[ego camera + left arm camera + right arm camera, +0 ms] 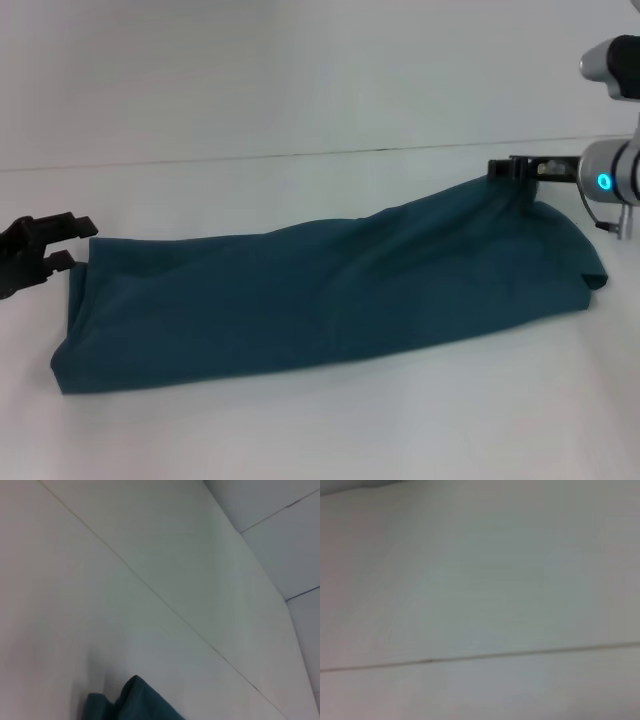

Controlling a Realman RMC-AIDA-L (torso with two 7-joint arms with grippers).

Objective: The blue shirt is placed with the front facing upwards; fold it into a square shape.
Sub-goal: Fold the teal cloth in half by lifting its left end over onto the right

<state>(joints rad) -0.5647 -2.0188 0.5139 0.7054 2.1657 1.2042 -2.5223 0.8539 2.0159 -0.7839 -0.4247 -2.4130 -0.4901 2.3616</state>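
Note:
The blue shirt (330, 300) lies folded lengthwise into a long band across the white table, plain side up, with no lettering showing. Its right end rises to a peak at my right gripper (497, 169), which is part open at the cloth's upper edge there. At the far left, my left gripper (79, 244) hovers just beside the band's left end with its black fingers apart and nothing between them. A small corner of the blue shirt (131, 703) appears in the left wrist view. The right wrist view holds only bare table.
The white table (320, 430) stretches all around the shirt. A seam in the table runs behind the band. A thin seam (480, 656) crosses the right wrist view.

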